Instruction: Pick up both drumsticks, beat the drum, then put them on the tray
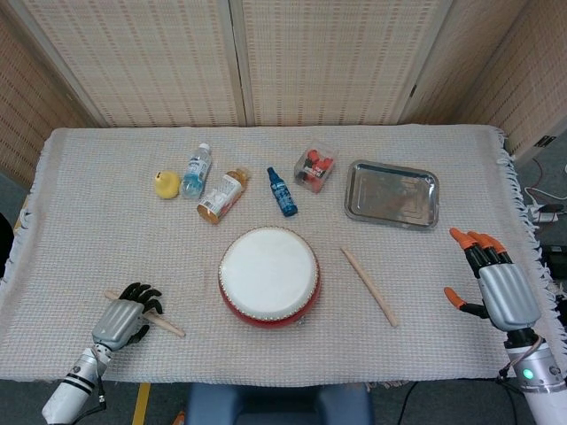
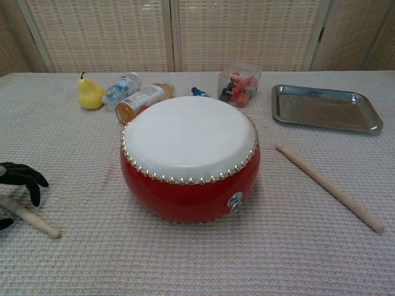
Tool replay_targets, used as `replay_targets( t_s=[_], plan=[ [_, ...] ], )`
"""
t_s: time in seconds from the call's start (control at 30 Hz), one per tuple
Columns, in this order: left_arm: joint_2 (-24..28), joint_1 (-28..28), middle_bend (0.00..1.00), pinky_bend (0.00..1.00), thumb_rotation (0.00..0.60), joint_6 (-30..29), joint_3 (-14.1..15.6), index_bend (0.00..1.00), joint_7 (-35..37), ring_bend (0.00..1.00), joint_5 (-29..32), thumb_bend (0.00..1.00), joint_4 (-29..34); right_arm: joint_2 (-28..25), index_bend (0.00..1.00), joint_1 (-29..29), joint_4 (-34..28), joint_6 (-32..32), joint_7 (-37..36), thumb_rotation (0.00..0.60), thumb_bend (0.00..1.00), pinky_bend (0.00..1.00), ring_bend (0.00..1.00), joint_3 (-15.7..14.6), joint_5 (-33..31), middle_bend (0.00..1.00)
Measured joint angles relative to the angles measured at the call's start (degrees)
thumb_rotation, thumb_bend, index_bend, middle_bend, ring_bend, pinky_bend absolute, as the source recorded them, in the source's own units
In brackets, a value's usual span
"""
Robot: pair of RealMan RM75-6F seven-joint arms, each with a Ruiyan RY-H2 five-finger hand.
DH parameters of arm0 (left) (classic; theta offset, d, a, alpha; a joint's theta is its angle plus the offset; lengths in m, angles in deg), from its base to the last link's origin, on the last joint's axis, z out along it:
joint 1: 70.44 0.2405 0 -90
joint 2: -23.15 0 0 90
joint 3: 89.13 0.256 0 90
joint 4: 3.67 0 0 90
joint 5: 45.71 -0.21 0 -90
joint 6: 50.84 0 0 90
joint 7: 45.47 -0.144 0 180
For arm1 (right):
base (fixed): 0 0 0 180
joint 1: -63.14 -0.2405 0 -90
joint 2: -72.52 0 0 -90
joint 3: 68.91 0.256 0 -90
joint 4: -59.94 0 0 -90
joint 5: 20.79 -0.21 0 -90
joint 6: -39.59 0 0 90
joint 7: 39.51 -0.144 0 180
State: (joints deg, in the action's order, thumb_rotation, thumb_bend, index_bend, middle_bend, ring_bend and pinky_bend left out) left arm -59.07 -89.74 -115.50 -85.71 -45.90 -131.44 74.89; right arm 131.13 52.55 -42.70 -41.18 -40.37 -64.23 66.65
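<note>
A: Largest item?
B: Red round drum with white skin (image 1: 268, 275), centre of the cloth-covered table (image 1: 106, 195). Next, rectangular steel tray (image 1: 392, 193), far right of the drum.

A: Sticks?
B: Two pale wooden drumsticks. Right drumstick (image 1: 369, 285) lies loose between drum and right hand (image 1: 493, 282), whose orange-tipped fingers are spread, holding nothing. Left drumstick (image 1: 144, 313) lies on the cloth under the left hand (image 1: 126, 315); black fingers drape over it, grip not determinable.
</note>
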Motion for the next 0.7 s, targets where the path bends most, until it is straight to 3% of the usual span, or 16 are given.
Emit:
replay_targets(
  t_s=[0.7],
  plan=[
    [-2.4,-0.1,0.25,0.08,0.6,1.6,-0.7,0.54,-0.6,0.15,2.4,0.38,-1.1,-0.4,0.06,0.2,-0.2,0.4,-0.7,0.6,0.25,0.12,0.0,-0.1,-0.5,0.14]
  ],
)
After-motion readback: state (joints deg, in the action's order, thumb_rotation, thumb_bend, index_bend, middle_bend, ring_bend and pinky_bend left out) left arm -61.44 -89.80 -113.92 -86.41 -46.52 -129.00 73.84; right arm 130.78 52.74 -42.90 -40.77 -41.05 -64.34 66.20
